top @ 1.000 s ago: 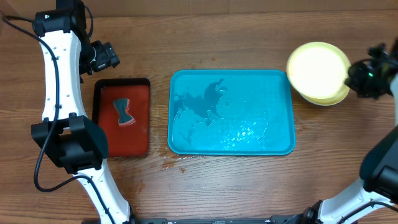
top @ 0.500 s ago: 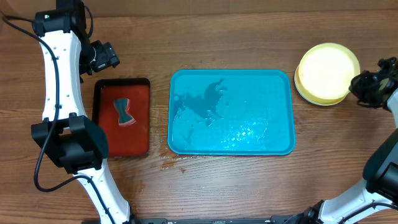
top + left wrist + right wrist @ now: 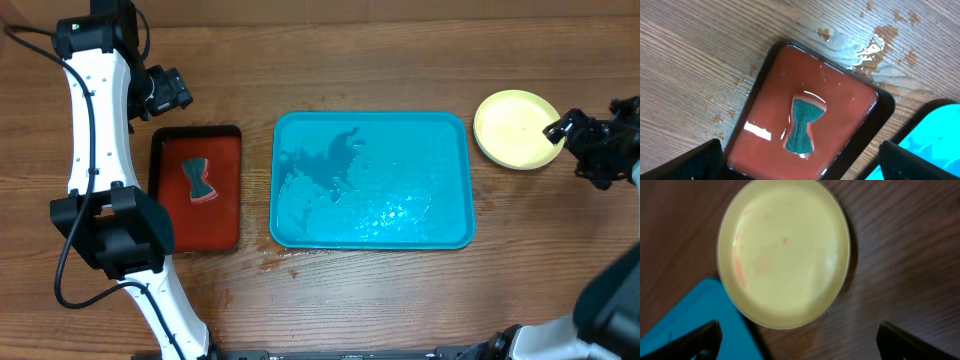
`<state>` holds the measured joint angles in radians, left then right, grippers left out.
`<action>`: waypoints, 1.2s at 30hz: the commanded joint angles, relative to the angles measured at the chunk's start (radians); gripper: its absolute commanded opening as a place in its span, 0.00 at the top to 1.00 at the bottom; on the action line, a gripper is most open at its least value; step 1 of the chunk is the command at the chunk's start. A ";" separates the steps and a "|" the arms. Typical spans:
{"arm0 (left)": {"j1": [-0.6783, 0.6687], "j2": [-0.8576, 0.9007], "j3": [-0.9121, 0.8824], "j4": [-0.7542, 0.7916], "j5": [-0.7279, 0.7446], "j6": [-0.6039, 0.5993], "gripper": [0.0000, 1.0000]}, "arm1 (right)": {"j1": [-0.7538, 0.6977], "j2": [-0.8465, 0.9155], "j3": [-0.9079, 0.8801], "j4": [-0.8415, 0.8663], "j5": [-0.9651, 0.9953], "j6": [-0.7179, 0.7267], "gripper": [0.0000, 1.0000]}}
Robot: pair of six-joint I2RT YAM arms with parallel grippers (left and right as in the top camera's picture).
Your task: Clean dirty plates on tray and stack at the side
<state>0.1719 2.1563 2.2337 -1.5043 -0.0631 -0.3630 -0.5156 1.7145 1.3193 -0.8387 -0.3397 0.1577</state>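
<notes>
Read the overhead view from 9 o'clock across to 3 o'clock. Your left pincer [image 3: 170, 92] hangs at about 10 o'clock over the brown wooden table [image 3: 400, 60]. Its wrist view shows it released, jaws wide apart and holding nothing. Just toward 6 o'clock from it lies the small red rectangular tray with a black rim [image 3: 225, 205]. A teal hourglass-shaped sponge [image 3: 198, 180] sits in a film of liquid in it, untouched by either arm.

At the centre you find the large turquoise-blue rectangular plastic tray [image 3: 400, 150]. It is wet and streaked but carries no plates.

At about 2 o'clock, just off the turquoise tray's corner, a pale yellow-green round plastic plate [image 3: 512, 128] rests on the table. Whether other plates lie beneath it cannot be told from these views. Your right pincer [image 3: 802, 341] sits at 3 o'clock beside the plate, also released, jaws spread and gripping nothing.

Judged from this layout, the clearing and stacking look close to done. The right wrist view, however, shows a faint red streak [image 3: 738, 269] and speck on the top plate. You may therefore need another wipe with the sponge.
</notes>
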 commanded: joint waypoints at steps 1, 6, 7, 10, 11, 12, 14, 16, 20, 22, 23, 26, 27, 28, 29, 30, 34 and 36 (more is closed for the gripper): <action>-0.006 0.002 0.007 -0.001 0.002 0.001 0.00 | 0.043 -0.232 0.028 -0.125 -0.021 -0.024 0.00; -0.006 0.002 0.007 -0.001 0.002 0.001 0.01 | 0.117 -0.460 0.028 -0.270 -0.018 -0.034 0.00; -0.006 0.002 0.007 -0.001 0.002 0.001 0.00 | 0.134 -0.509 0.028 -0.311 -0.018 -0.034 0.00; -0.006 0.002 0.007 -0.001 0.001 0.001 0.00 | 0.157 -0.606 0.028 -0.396 -0.021 -0.032 0.00; -0.006 0.002 0.007 -0.001 0.002 0.001 0.01 | 0.158 -0.630 0.028 -0.410 -0.021 -0.031 0.00; -0.006 0.002 0.007 -0.001 0.002 0.001 0.01 | 0.158 -0.653 0.028 -0.418 -0.021 -0.031 0.00; -0.006 0.002 0.007 -0.001 0.002 0.001 0.00 | 0.158 -0.683 0.028 -0.424 -0.021 -0.031 0.00; -0.006 0.002 0.007 -0.001 0.002 0.001 0.01 | 0.158 -0.708 0.028 -0.424 -0.021 -0.031 0.00; -0.007 0.002 0.007 -0.001 0.002 0.001 0.01 | 0.158 -0.718 0.028 -0.463 -0.018 -0.032 0.00; -0.007 0.002 0.007 -0.001 0.001 0.001 0.00 | 0.158 -0.715 0.028 -0.485 0.027 -0.034 0.00; -0.007 0.002 0.007 -0.001 0.002 0.001 0.01 | 0.159 -0.712 0.028 -0.500 0.029 -0.034 0.00; -0.007 0.002 0.007 -0.001 0.002 0.001 0.00 | 0.194 -0.713 0.023 -0.532 0.025 -0.034 0.00; -0.007 0.002 0.007 -0.001 0.001 0.001 0.00 | 0.215 -0.719 0.019 -0.529 0.032 -0.034 0.00; -0.007 0.002 0.007 -0.001 0.002 0.001 0.00 | 0.267 -0.739 0.007 -0.505 0.054 -0.034 0.00; -0.007 0.002 0.007 -0.001 0.002 0.001 0.00 | 0.297 -0.753 -0.002 -0.485 0.071 -0.034 0.00; -0.007 0.002 0.007 -0.001 0.001 0.001 0.00 | 0.335 -0.775 -0.017 -0.452 0.094 -0.034 0.00; -0.008 0.002 0.007 -0.001 0.002 0.001 0.00 | 0.441 -0.944 -0.161 -0.267 0.167 -0.034 0.00; -0.008 0.002 0.007 -0.001 0.002 0.001 0.00 | 0.446 -1.065 -0.289 -0.174 0.168 -0.034 0.00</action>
<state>0.1707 2.1563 2.2337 -1.5036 -0.0631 -0.3634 -0.0849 0.7906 1.1603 -1.0916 -0.2184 0.1295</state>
